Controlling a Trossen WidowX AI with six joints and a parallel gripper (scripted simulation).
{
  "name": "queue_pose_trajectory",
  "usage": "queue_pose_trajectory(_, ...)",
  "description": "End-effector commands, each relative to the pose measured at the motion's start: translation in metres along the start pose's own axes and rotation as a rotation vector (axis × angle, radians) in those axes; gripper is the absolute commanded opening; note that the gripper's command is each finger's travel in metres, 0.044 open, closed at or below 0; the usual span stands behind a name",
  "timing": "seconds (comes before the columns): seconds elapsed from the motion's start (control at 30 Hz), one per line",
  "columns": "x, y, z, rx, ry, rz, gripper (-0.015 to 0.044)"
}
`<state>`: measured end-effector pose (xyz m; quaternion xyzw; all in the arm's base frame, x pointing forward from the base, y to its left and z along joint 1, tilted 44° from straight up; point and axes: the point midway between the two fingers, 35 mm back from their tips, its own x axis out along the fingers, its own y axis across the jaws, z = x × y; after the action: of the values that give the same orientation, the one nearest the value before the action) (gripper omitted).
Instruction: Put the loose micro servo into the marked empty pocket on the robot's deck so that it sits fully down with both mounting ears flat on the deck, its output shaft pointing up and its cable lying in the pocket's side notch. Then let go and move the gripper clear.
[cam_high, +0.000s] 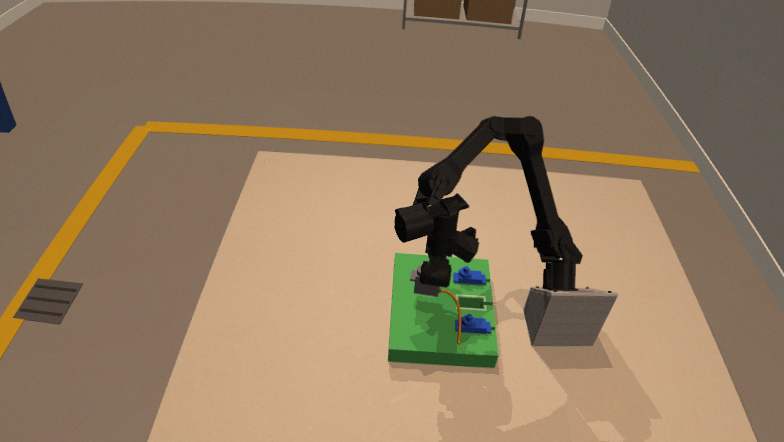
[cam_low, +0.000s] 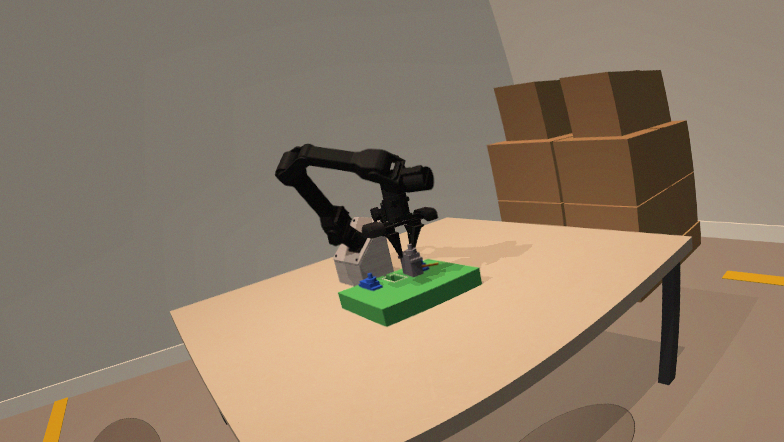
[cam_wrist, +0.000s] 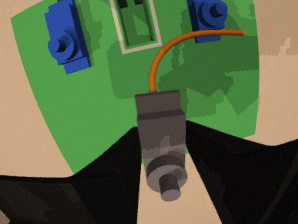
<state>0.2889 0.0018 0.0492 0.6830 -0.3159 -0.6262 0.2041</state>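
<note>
black pincer (cam_wrist: 162, 163) clamped on grey boxy micro servo (cam_wrist: 161, 137), above green deck (cam_wrist: 87, 116); best align over white-outlined pocket (cam_wrist: 136, 19), orange cable (cam_wrist: 180, 46) toward notch, lower straight.

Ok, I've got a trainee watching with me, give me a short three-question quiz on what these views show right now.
1. True or false: the pincer is shut on the grey servo.
2. How many blue servos already sit in the green deck?
3. The white-outlined empty pocket lies: A) between the two blue servos; B) off the deck; C) under the arm's base.

Key:
1. True; the grey servo is held above the deck, not yet in the pocket.
2. Two: one on the far side of the pocket, one on the near side.
3. A. The orange cable trails across the deck beside it.
</note>
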Motion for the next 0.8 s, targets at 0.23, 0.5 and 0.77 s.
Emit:
queue_pose_trajectory(0.23, -0.001, -0.001, 0.001, -0.113, 0.001, -0.004, 0.0)
queue_pose_trajectory(0.5, -0.001, 0.001, 0.027, -0.114, 0.0, -0.004, 0.0)
queue_pose_trajectory(0.77, -0.001, 0.005, 0.063, -0.115, -0.002, -0.005, 0.0)
